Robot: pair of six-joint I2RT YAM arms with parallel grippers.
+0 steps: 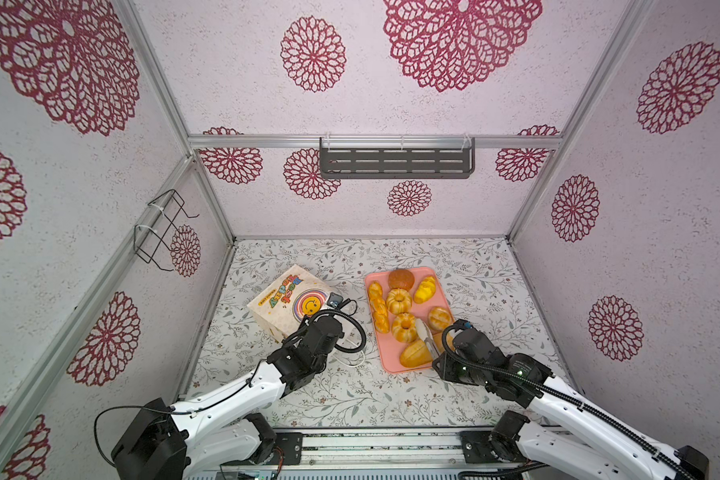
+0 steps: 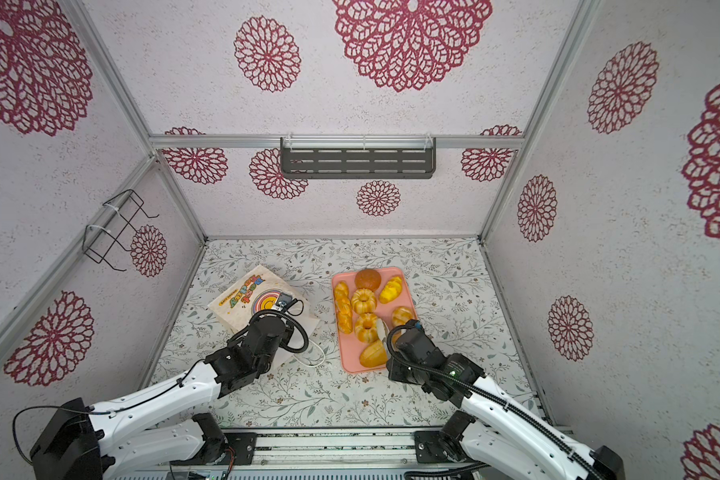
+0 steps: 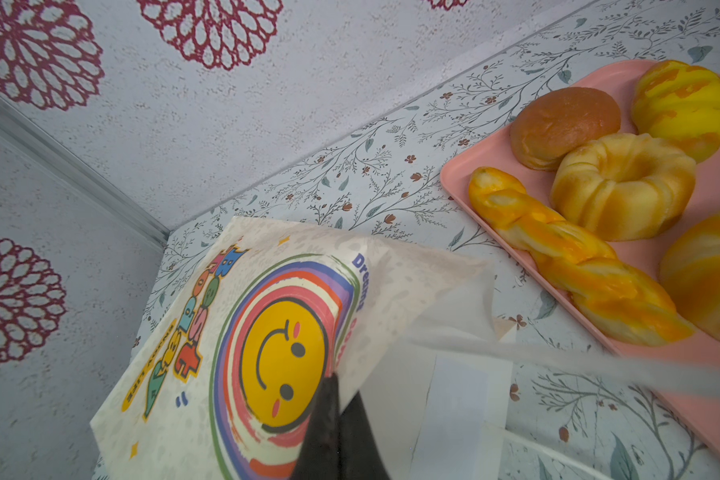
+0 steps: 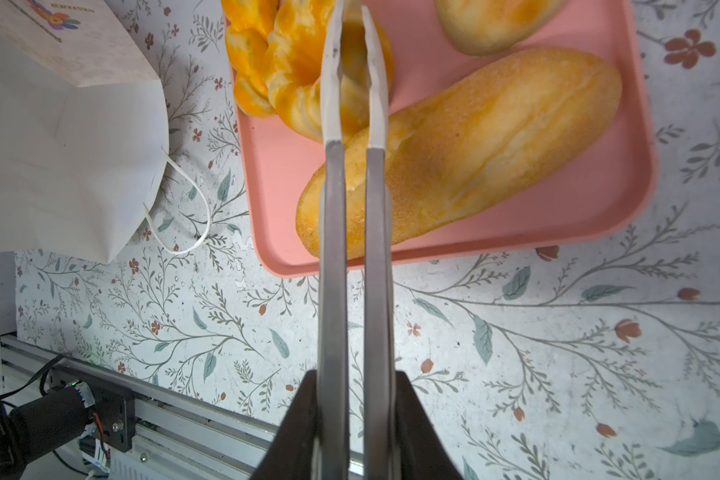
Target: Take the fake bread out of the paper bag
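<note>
**Findings At Time Of Inspection**

The fake bread was found on the pink tray. The paper bag, at the tray's nine o'clock, was pinched by the closed left pincer. The right pincer was held nearly closed, gripping the metal tongs, above the long loaf.

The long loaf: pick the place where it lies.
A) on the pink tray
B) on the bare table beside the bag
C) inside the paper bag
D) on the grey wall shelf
A: in the right wrist view the long loaf lies flat on the pink tray, near one of its corners and well clear of the bag.
</note>
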